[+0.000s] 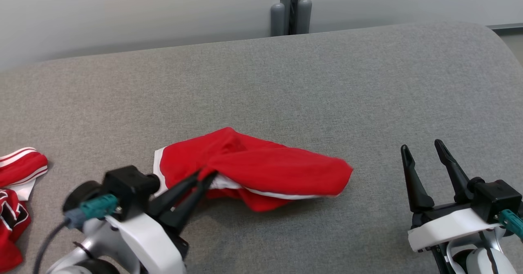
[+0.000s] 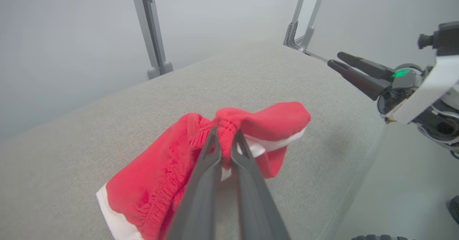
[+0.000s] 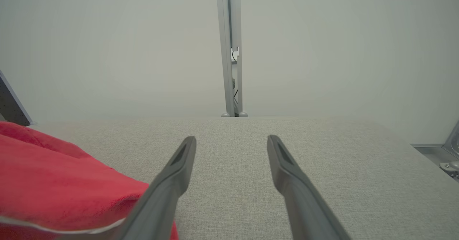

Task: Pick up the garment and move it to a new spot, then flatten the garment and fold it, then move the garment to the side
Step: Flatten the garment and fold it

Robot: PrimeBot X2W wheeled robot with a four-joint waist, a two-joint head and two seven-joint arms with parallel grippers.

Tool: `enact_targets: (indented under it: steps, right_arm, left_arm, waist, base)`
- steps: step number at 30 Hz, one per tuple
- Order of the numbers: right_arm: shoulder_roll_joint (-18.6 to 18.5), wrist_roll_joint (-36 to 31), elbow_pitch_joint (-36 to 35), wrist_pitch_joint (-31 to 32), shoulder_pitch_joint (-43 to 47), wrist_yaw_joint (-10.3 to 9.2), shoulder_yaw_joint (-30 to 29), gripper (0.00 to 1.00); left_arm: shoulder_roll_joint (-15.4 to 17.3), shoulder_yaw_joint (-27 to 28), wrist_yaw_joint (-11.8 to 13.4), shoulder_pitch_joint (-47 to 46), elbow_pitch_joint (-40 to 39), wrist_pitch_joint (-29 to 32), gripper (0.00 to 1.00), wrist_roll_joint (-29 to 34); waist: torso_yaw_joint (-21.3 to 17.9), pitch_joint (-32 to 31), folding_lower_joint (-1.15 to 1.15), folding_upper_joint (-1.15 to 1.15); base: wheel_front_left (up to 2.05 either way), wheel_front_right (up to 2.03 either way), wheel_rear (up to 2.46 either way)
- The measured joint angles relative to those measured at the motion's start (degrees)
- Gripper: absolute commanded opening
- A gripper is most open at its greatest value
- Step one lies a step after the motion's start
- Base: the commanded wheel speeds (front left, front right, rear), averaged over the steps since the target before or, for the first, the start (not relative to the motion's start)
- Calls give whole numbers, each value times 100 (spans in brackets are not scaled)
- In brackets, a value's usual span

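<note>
**A:** Left pincer (image 1: pixel 206 176), lower left of the head view, is clamped down hard. Both fingers are pressed together with a bunched fold of the red garment (image 1: pixel 261 163) caught between the tips.

**B:** And the left wrist view puts that pinch right on a gathered, ribbed stretch, the elastic band (image 2: pixel 161 200) by the look of it. Good spot, I'd say: it's thicker and less likely to slip out than a single layer.

**A:** The garment itself is held up crumpled in the lower middle of the head view, above the grey counter (image 1: pixel 286 81). It's humped up at the pinch, with white trim (image 1: pixel 157 164) showing at its left end.

**B:** Soft, light, floppy stuff, I reckon. Lifted from one point it should hang and twist and hold no shape at all.

**A:** So flattening will want a second hold, well apart from the first. The right-hand end or that trimmed hem would do.

**B:** Right pincer (image 1: pixel 421 145), lower right, is spread wide with nothing in it, well clear of the cloth.

**A:** And at the far left edge there's another heap of red-and-white clothing (image 1: pixel 16 184), apart from ours.
</note>
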Motion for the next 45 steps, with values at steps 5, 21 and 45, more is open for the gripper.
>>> enact_targets:
  steps: [5,21,45]
  right_arm:
    - [2,51,7,13,-10,0,56,100]
    - [5,158,214,-20,-154,0,181,100]
    - [-136,37,229,-33,-238,0,-7,100]
  left_arm:
    - [188,420,224,-70,109,57,0,2]
    - [-755,582,-118,-734,3869,-1234,47,-354]
    - [-1088,971,684,-242,3972,-3289,100,201]
  waist:
    - [-96,19,0,0]
    - [-553,282,0,0]
    - [-243,-60,0,0]
  base:
    - [0,0,0]
    - [0,0,0]
    - [0,0,0]
